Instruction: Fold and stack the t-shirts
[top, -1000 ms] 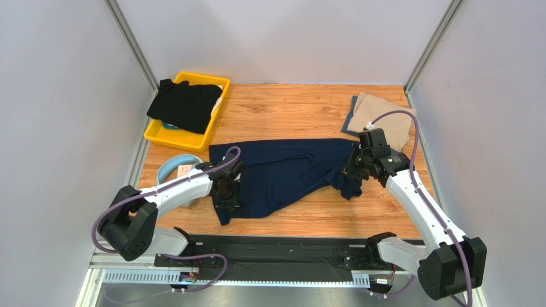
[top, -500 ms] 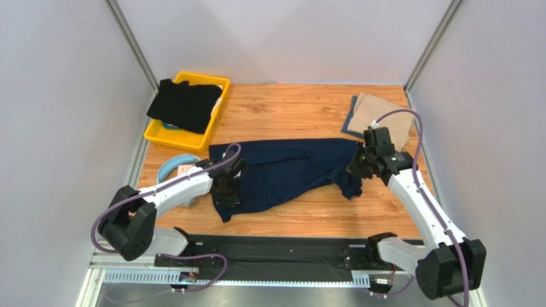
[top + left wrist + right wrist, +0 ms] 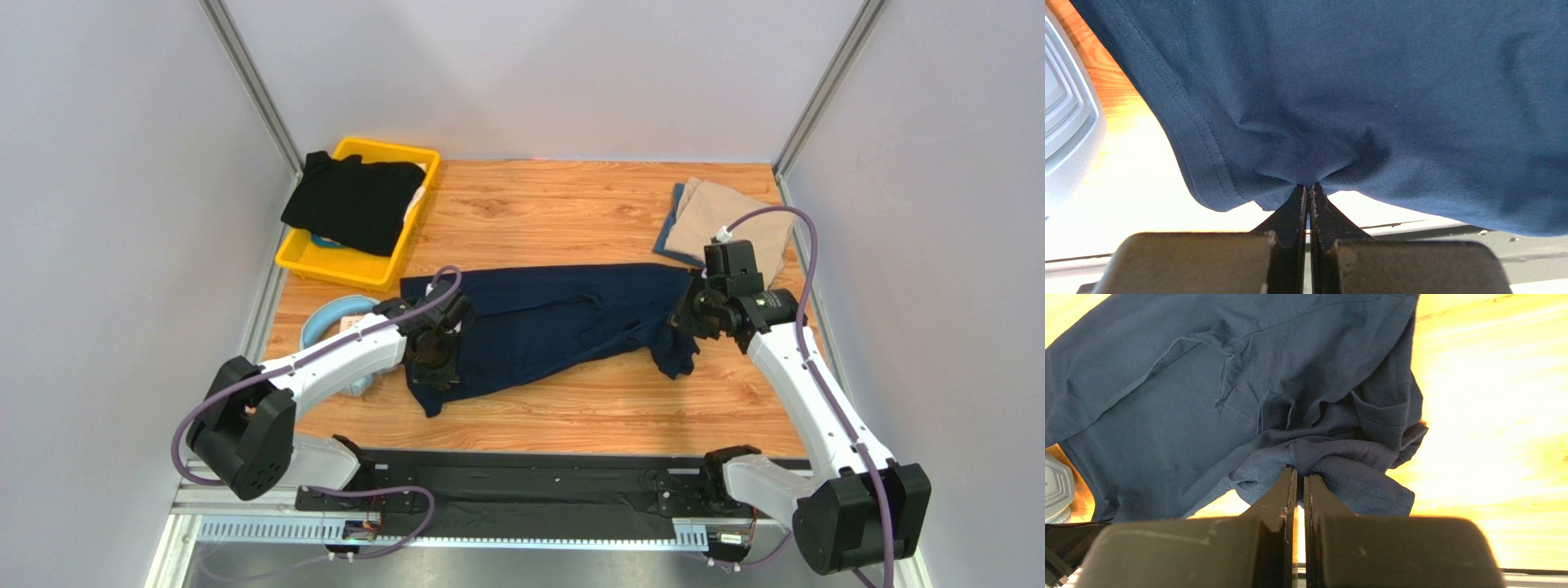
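A dark navy t-shirt [image 3: 552, 321] is stretched across the middle of the table between my two grippers. My left gripper [image 3: 433, 359] is shut on its left part, pinching a fold of navy cloth [image 3: 1309, 177] at the fingertips. My right gripper [image 3: 689, 316] is shut on the bunched right end [image 3: 1333, 459]. The shirt hangs lifted off the wood in both wrist views. A tan t-shirt [image 3: 734, 233] lies folded at the back right. A black t-shirt [image 3: 353, 202] is draped over the yellow bin [image 3: 321, 261] at the back left.
Light blue headphones [image 3: 331, 319] lie on the table just left of my left gripper; a pale edge of them shows in the left wrist view [image 3: 1063, 141]. A dark blue cloth edge [image 3: 669, 233] shows under the tan shirt. Grey walls close in the table.
Both grippers have moved only a little, carrying the navy shirt with them. The shirt is pulled straighter and its near-left corner has drawn up.
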Motion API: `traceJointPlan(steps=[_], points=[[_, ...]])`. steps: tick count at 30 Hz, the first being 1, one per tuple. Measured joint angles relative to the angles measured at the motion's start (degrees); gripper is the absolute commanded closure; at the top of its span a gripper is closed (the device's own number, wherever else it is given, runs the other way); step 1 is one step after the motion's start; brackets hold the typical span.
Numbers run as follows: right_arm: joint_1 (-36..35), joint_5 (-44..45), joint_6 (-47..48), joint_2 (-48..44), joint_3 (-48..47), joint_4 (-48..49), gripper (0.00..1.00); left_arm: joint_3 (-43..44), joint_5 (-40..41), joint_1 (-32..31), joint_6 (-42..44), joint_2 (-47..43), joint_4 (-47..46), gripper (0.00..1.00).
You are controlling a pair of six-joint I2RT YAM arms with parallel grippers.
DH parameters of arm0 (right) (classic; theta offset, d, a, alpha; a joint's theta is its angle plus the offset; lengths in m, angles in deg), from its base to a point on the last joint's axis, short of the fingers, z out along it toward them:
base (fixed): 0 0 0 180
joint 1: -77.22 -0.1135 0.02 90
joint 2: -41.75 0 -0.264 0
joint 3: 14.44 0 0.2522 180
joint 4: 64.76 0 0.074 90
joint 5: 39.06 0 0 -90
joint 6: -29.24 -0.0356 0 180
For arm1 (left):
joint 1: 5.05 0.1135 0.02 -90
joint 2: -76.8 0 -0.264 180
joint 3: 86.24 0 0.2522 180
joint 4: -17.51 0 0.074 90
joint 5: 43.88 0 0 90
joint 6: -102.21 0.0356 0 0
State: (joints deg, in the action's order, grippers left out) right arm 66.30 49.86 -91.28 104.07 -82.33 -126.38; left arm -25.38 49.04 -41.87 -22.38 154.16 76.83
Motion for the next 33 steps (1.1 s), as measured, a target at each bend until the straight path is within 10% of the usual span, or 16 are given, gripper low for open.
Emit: traceJointPlan(steps=[33], points=[[2.12, -0.72, 0.59, -9.29, 1.2, -5.57, 1.0, -2.6, -0.59, -0.13, 0.02, 0.0, 0.81, 1.0]])
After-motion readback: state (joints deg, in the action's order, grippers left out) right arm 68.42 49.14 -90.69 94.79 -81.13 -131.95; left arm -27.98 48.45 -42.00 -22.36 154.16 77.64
